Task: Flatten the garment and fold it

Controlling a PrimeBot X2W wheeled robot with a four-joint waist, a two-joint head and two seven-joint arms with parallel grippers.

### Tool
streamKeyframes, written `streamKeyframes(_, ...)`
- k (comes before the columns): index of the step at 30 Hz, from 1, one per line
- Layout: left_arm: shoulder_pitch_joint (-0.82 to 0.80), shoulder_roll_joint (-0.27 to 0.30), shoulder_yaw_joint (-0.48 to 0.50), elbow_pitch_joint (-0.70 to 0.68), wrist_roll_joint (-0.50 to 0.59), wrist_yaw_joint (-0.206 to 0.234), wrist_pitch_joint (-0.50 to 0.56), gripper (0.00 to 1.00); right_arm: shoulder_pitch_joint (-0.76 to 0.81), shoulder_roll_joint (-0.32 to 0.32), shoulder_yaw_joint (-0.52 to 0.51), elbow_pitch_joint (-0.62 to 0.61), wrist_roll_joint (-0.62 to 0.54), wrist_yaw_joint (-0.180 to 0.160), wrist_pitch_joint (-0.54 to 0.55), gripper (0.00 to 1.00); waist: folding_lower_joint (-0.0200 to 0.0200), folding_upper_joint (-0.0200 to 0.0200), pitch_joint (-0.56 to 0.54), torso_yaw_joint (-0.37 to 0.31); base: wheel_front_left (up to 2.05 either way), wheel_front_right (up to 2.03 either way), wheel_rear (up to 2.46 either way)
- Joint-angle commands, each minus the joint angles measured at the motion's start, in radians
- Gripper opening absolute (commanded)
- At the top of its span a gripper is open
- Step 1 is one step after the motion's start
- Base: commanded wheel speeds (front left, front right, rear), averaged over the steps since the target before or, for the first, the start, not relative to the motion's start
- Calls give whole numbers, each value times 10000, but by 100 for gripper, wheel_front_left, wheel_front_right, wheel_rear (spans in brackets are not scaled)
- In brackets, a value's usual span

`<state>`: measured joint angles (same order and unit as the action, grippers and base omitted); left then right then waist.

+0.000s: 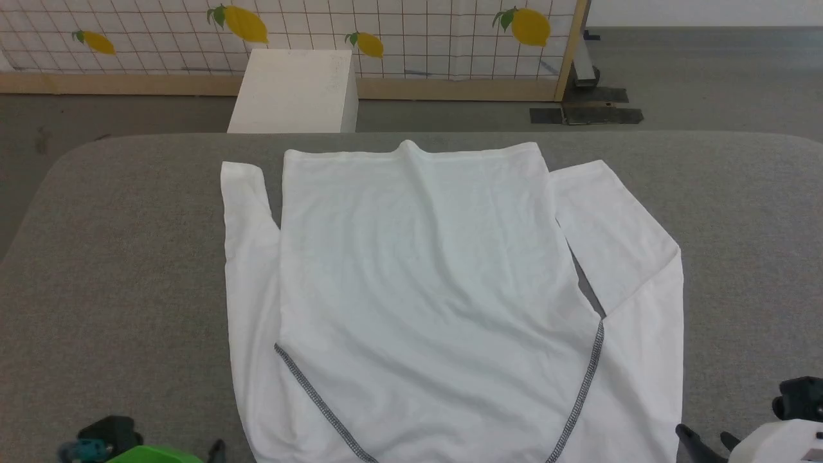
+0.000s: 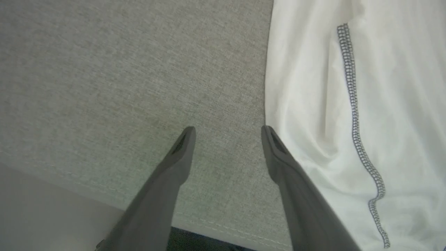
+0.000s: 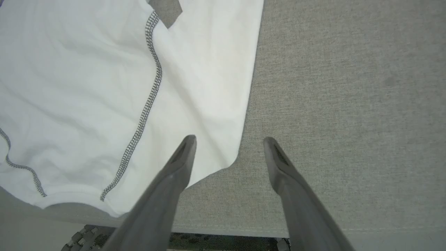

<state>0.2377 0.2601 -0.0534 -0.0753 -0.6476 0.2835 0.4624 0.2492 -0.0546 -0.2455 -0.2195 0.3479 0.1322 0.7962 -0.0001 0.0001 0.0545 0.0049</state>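
The garment [image 1: 418, 270] is a white shirt spread flat on the grey table [image 1: 128, 257], its hem at the far side. The left sleeve lies straight along the body and the right sleeve is bent in towards the body. Dark zigzag stitching runs along the shoulder seams near me. My left gripper [image 2: 228, 130] is open over bare table, its right finger at the edge of the garment [image 2: 383, 87]. My right gripper [image 3: 228, 141] is open above the corner of the garment [image 3: 87, 87], with nothing held. Low in the head view the right gripper [image 1: 704, 437] shows beside the right sleeve.
A rigid white box [image 1: 292, 90] stands on the floor behind the table. Behind it runs a grid panel with lemon prints [image 1: 386, 32]. The table's front edge [image 3: 313, 232] lies just below both grippers. Wide bare table [image 1: 752, 257] flanks the shirt.
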Motion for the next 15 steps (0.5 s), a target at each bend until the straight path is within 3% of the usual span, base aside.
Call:
streamKeyframes(1,184,163,157,-219,127,147,-59,100,-88,-23,-108,-167,224,-15,-45,100,1,-1,9,9,0,0,0)
streamKeyframes(3,197,292,348,-523,329,332,-266,100,-61,-5,-305,-361,521,-15,40,100,1,-1,10,19,0,0,0)
streamKeyframes(7,-206,348,805,-1179,1011,393,-1993,100,-162,11,-957,-891,548,-15,141,100,1,-1,78,30,0,0,0)
streamKeyframes(12,-886,565,686,-1414,1971,-784,-5210,100,-1600,19,-1873,-1125,0,-15,-429,100,1,-1,311,-67,0,0,0)
streamKeyframes(15,-1303,469,650,-1257,2382,-1012,-6630,100,-2872,-120,-1922,-707,-347,-15,-810,100,1,-1,590,-109,0,0,0)
